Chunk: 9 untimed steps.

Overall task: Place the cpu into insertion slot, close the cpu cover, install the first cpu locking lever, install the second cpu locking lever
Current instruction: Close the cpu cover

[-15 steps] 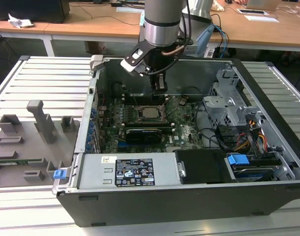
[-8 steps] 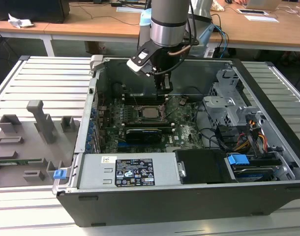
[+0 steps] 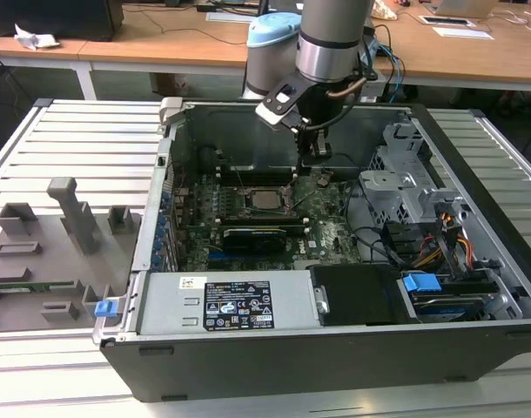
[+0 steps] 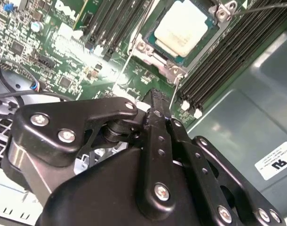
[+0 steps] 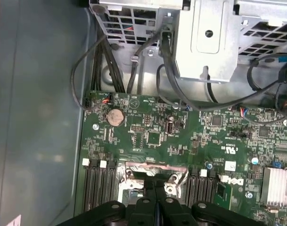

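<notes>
Your small square cpu (image 4: pixel 183 26), with its pale silver-beige metal top, lies flat inside the dark square insertion slot (image 3: pixel 246 202) on the green circuit board (image 5: pixel 153 122), roughly mid-board in the exterior view. The thin grey metal cpu cover (image 4: pixel 146 49) frames it. Its edges lie around the chip's rim, with screw heads at the corners.

A thin bare metal locking lever (image 4: pixel 173 92) runs from one cover corner past the tip of your black gripper (image 4: pixel 155 96). The fingers are pressed together with no gap between them. You cannot tell from either wrist view whether the lever is pinched or merely just beside them.

In the exterior view the gripper (image 3: pixel 316 158) hangs low over the board, near the socket's edge on the exterior view's right. Long black memory slots (image 4: pixel 228 61) flank the socket closely on two sides, leaving little room there. Past one bank stands the grey-green metal case wall (image 4: pixel 247 122). At the board's far edge the perforated grey metal drive cage (image 5: pixel 214 42) and loose black cables (image 5: pixel 87 61) crowd in. The case is open upward.
</notes>
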Each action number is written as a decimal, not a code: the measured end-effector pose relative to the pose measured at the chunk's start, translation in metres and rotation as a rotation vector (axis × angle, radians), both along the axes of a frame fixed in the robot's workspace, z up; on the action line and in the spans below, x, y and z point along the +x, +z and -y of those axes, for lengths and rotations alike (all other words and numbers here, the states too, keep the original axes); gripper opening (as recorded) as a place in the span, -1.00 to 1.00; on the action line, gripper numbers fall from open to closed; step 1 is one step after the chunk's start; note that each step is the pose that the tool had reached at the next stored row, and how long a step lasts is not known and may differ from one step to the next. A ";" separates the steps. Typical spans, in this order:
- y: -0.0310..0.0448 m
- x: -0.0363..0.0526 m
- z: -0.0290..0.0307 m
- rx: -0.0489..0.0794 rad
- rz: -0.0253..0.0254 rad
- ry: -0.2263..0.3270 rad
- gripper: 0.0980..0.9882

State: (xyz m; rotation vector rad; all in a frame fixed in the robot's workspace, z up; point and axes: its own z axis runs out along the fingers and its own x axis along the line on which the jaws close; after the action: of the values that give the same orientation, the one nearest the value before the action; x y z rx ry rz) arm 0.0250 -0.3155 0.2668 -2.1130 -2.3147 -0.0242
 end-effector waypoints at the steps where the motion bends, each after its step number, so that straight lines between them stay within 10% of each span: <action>1: 0.0000 0.0010 -0.0008 -0.001 -0.0004 0.000 -0.98; 9: -0.0009 0.0153 -0.0029 -0.005 -0.0049 0.000 -0.98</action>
State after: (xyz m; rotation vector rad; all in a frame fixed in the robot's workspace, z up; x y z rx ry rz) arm 0.0403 -0.3126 0.2659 -2.1131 -2.3147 -0.0129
